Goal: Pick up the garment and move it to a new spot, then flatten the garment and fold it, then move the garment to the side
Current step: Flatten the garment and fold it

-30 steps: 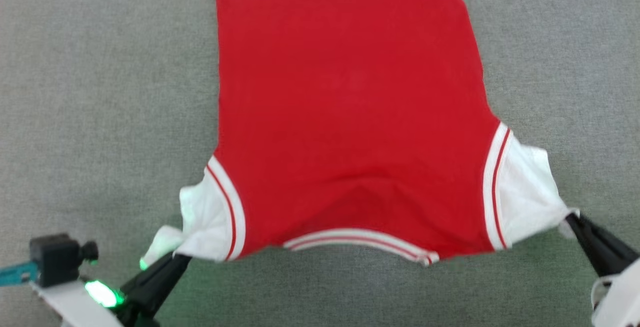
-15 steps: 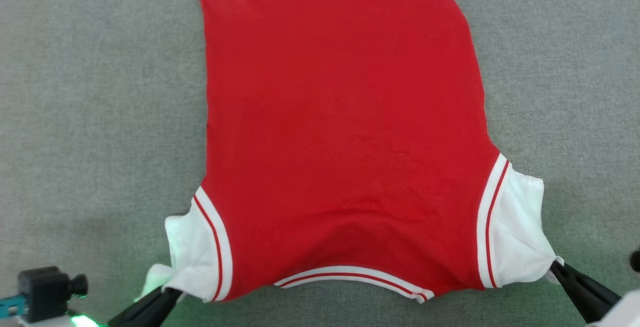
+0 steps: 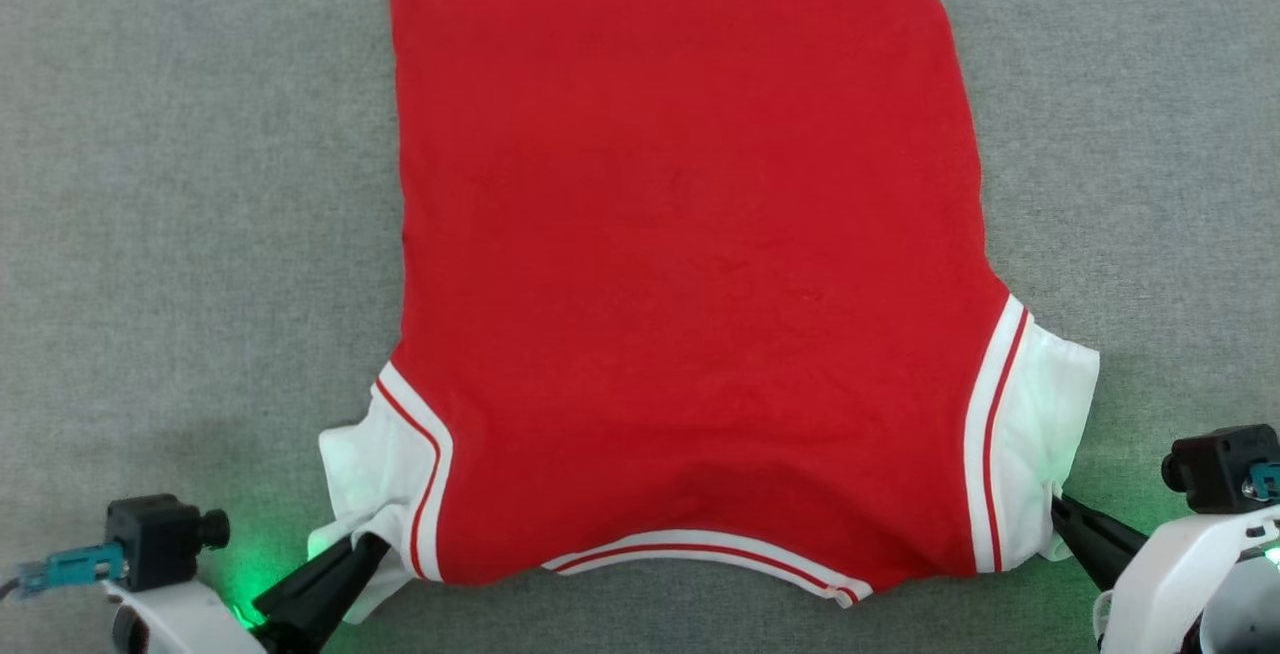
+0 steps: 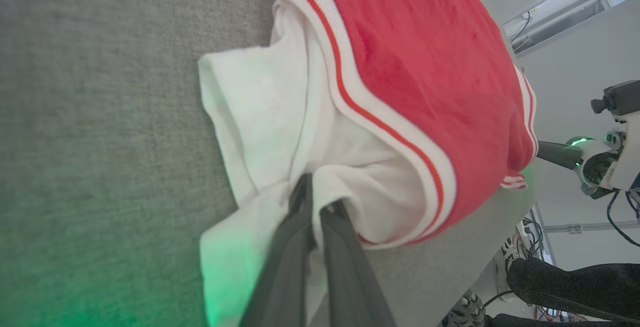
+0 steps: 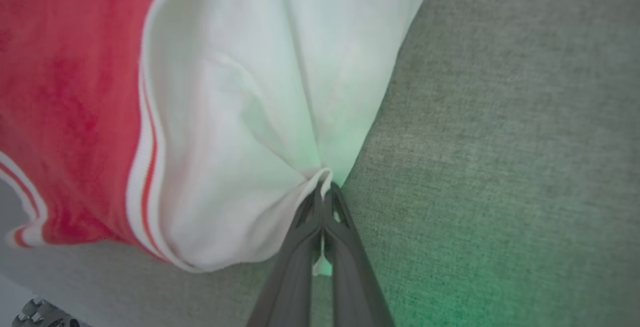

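The left claw [image 3: 368,546] comes up from the near left of the desk [image 3: 180,234] with its two dark fingers clenched on the white left sleeve [image 3: 365,454] of the garment [image 3: 690,264]. In the left wrist view the same claw [image 4: 317,202] pinches a bunched fold of that sleeve [image 4: 260,117], with green light falling on the cloth just beside it. A second ago this sleeve was drawn out into a longer tail toward the claw; now it sits shorter and closer to the red body.

The garment lies spread on the grey desk, plain red side up, its striped collar [image 3: 700,549] toward the near edge and its far hem beyond the top of the head view. Half a second ago that hem was in the picture, but the whole view has shifted, so this is the camera's doing. The raised crease above the collar seen a second ago is still there, though softer.

On the right, the white right sleeve [image 3: 1050,404] was stretched to a point a second ago and now hangs slacker and shorter. The right claw [image 3: 1058,512] is clenched on its tip, close beside the red-and-white trim. The right wrist view shows this claw [image 5: 325,189] shut on a gathered pinch of the sleeve [image 5: 260,92], near the desk's near edge.
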Robot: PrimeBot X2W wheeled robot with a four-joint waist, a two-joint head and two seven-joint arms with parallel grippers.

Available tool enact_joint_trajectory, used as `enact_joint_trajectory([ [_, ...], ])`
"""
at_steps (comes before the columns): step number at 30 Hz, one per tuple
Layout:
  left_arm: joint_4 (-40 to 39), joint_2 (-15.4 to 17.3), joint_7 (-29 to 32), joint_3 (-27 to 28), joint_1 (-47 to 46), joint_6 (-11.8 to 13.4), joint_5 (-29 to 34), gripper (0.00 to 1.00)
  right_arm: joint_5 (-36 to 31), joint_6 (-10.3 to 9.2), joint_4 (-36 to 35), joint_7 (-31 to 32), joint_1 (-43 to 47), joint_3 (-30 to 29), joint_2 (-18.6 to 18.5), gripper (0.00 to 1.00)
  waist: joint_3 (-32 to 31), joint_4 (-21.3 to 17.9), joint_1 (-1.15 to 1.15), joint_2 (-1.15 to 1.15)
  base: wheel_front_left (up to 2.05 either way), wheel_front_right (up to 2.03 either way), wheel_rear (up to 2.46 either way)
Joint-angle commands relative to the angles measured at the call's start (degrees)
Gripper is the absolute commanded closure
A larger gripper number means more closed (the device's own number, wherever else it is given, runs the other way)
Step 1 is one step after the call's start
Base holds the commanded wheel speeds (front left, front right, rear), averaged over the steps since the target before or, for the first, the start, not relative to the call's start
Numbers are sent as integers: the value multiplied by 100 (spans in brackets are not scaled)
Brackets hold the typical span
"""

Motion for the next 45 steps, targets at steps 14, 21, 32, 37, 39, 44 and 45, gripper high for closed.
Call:
enact_joint_trajectory([
  [14, 575, -293, -88, -562, -405, 20, -101, 100, -158, -9, 844, -648, -278, 637, -58, 0, -112, -52, 0, 0, 0, 0, 0],
  [21, 410, -181, -124, -608, -241, 14, -82, 100, -131, -7, -538, -331, -91, 139, -281, 0, -307, -186, 0, 0, 0, 0, 0],
  [32, -12, -182, -143, -587, -611, 13, 202, 100, 251, -4, -1459, 1132, -1715, -1029, -513, 0, 63, 144, 0, 0, 0, 0, 0],
  [37, -161, -236, -144, -677, -936, 13, 305, 100, -89, -4, -377, 1567, -3613, -443, -264, 0, 466, 392, 0, 0, 0, 0, 0],
  [39, -177, -254, -144, -730, -1079, 13, 343, 100, -301, -4, 157, 1766, -4349, -236, -154, 0, 616, 519, 0, 0, 0, 0, 0],
  [44, -248, -290, -144, -811, -1406, 14, 432, 100, -709, -5, 1483, 2363, -5961, 301, -81, 0, 1027, 809, 0, 0, 0, 0, 0],
  [45, -258, -300, -143, -825, -1464, 14, 444, 100, -778, -4, 1712, 2427, -6248, 377, -87, 0, 1115, 862, 0, 0, 0, 0, 0],
])
